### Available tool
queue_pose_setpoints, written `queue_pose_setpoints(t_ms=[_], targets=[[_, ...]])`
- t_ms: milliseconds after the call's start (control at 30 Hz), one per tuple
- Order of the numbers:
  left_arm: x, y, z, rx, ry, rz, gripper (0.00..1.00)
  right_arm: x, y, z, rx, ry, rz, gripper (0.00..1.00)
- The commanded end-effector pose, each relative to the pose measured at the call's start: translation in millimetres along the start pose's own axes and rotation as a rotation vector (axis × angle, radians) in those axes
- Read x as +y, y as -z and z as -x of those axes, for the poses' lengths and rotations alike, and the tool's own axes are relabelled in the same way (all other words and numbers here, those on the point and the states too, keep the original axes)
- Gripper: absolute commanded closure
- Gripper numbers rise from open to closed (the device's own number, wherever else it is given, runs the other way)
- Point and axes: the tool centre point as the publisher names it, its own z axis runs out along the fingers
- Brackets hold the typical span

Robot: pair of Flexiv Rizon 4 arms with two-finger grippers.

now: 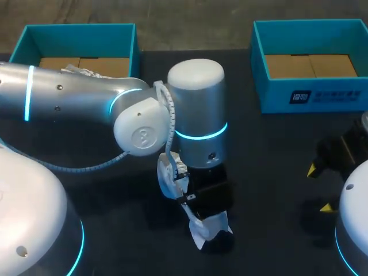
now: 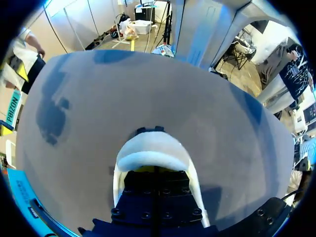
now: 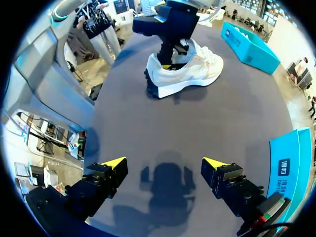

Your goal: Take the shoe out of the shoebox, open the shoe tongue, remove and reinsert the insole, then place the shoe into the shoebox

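Note:
A white shoe point(image 1: 202, 231) with a dark sole lies on the dark table, near its front middle. My left arm reaches over it from the left. In the left wrist view, the left gripper point(image 2: 155, 170) is shut, its tips down inside the shoe point(image 2: 153, 148) just behind the heel collar. Whether anything is pinched between them is hidden. The right wrist view shows the left gripper point(image 3: 168, 65) planted in the opening of the shoe point(image 3: 195, 71). My right gripper point(image 3: 164, 164) hovers open over bare table at the right point(image 1: 319, 188), well apart from the shoe.
A teal shoebox point(image 1: 133, 40) stands at the back left with something white inside. A second teal shoebox point(image 1: 310, 95) stands at the back right, close beside my right gripper in the right wrist view point(image 3: 289, 168).

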Motion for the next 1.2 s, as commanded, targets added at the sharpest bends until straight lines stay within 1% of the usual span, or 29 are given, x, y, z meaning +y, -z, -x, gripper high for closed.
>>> queue_pose_setpoints(t_ms=[33,100,233,367,467,533,667,733,800,933,1000,1033,1133,1200], targets=[[9,-13,-3.9,-0.021,0.006,0.008,1.0,0.1,0,-1.9,-0.003,0.0,-0.002,0.0],[16,-21,-4.3,-0.017,0.013,-0.005,1.0,0.1,0,-1.9,-0.003,0.0,-0.002,0.0],[27,-26,-7.9,-0.001,0.045,0.014,1.0,0.1,0,-1.9,-0.003,0.0,-0.002,0.0],[36,-22,-11.4,0.002,0.063,0.048,1.0,0.1,0,-1.9,-0.003,0.0,-0.002,0.0],[41,-13,-13.9,-0.009,0.07,0.058,1.0,0.1,0,-1.9,-0.003,0.0,-0.002,0.0],[40,-7,-14.3,-0.022,0.068,0.054,1.0,0.1,0,-1.9,-0.003,0.0,-0.002,0.0],[27,-1,-11.1,-0.029,0.038,0.033,1.0,0.1,0,-1.9,-0.003,0.0,-0.002,0.0],[21,-3,-8.5,-0.025,0.018,0.026,1.0,0.1,0,-1.9,-0.003,0.0,-0.002,0.0],[17,-10,-6.1,-0.013,0.008,0.028,1.0,0.1,0,-1.9,-0.003,0.0,-0.002,0.0],[21,-22,-4.6,0.017,0.022,0.052,1.0,0.1,0,-1.9,-0.003,0.0,-0.002,0.0],[24,-25,-4.8,0.033,0.029,0.051,1.0,0.1,0,-1.9,-0.003,0.0,-0.002,0.0],[25,-26,-5.1,0.039,0.032,0.064,1.0,0.1,0,-1.9,-0.003,0.0,-0.002,0.0],[25,-19,-5.9,0.035,0.03,0.062,1.0,0.1,0,-1.9,-0.003,0.0,-0.002,0.0],[23,-9,-6.4,0.016,0.024,0.065,1.0,0.1,0,-1.9,-0.003,0.0,-0.002,0.0]])
